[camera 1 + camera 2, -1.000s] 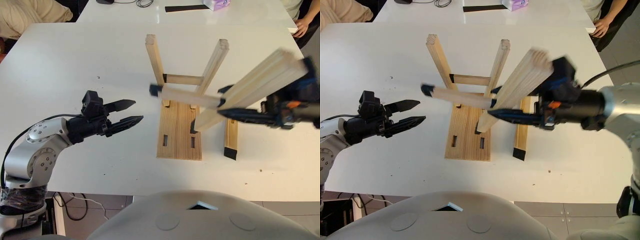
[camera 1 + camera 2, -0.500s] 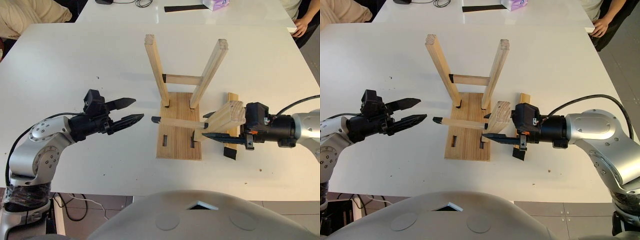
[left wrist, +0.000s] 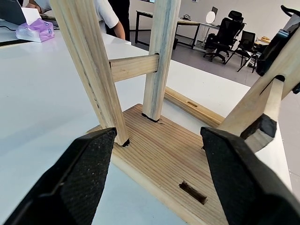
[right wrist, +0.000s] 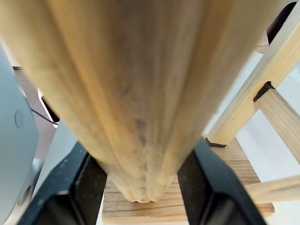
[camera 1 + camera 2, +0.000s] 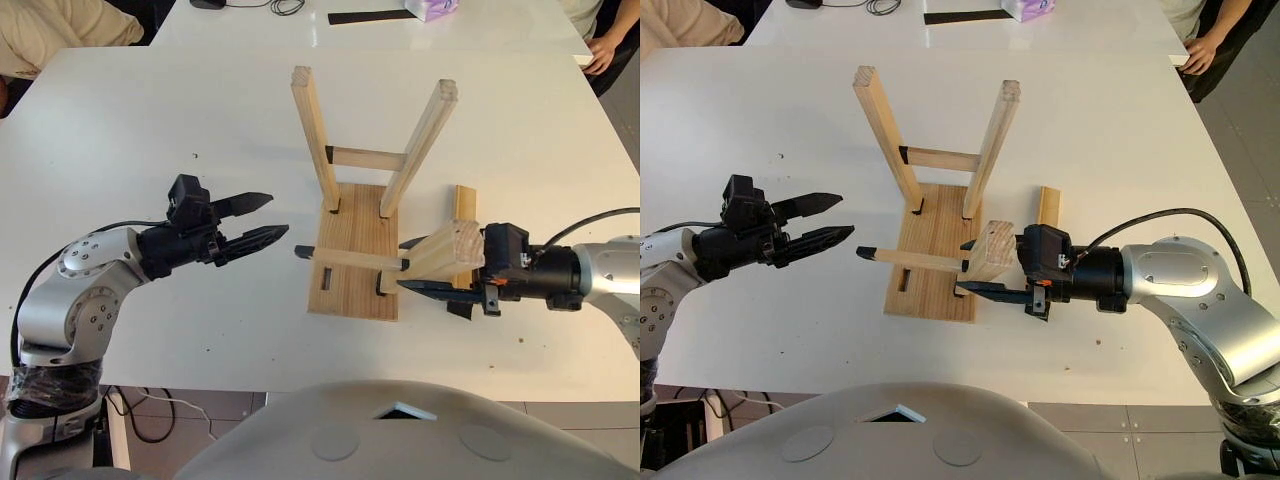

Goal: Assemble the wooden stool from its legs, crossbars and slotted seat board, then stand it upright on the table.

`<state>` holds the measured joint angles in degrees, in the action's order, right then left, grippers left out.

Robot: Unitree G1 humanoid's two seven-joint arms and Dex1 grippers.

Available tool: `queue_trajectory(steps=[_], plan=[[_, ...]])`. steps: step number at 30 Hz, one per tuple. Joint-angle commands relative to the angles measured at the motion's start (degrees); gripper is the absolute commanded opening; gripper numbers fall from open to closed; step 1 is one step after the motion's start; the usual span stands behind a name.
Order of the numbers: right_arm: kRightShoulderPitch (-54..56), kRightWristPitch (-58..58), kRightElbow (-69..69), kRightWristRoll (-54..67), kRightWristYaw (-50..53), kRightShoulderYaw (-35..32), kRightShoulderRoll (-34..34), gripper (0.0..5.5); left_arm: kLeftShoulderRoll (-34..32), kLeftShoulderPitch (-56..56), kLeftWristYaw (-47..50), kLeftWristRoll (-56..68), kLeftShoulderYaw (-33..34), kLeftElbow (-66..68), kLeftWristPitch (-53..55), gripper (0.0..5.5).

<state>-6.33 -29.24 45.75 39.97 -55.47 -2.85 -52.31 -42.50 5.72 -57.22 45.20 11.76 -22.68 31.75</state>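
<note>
Right gripper [image 5: 425,265]: clenched on the held leg [image 5: 445,252], tilted low over the near right corner of the seat board [image 5: 355,228]. Left gripper [image 5: 262,217]: fingers parted, grasping nothing, hovering off the board's left side.

Hazards, as I judge them:
- **Seat board:** it lies loose on the table [image 5: 150,120]. A slanted push from the held leg would likely skid it rather than seat the tenon.
- **Standing legs [image 5: 313,135]:** two are upright in the far slots, joined by a rung [image 5: 365,158]. A high swing of my right arm could lever them out.
- **Held leg:** it sits at an angle and will probably jam unless I bring it upright first.
- **Side crossbar [image 5: 345,258]:** it sticks out from the held leg across the board, its dark tip near the left fingers. A careless turn could strike them.
- **Open slot [image 5: 327,278]:** it is small and easily missed. I cannot see the slot under the held leg.

Room:
- **Table:** there is broad bare surface on the left and beyond the standing legs.
- **Near edge:** the board's near side lies close to it, so pulling toward me is risky.
- **Loose stick [image 5: 463,215]:** it lies just beside the board's right side, under my right arm, which hampers a low retreat.
</note>
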Motion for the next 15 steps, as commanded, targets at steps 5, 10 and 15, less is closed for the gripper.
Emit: queue_trajectory(steps=[5,10,15], plan=[[-3.7,0.8,-3.4,-1.5,-5.8,-2.0,-4.7,2.01,0.0,0.5,0.3,0.8,0.5,-1.1,1.0,3.33],[-2.5,1.3,-5.3,-2.0,-6.5,-0.7,-4.2,2.01,0.6,1.4,1.3,1.0,0.8,-1.9,0.9,3.33],[-1.1,3.1,-7.3,-7.5,-6.0,6.7,-2.6,2.01,1.0,0.6,2.0,0.9,-0.1,-2.0,1.0,3.33]])
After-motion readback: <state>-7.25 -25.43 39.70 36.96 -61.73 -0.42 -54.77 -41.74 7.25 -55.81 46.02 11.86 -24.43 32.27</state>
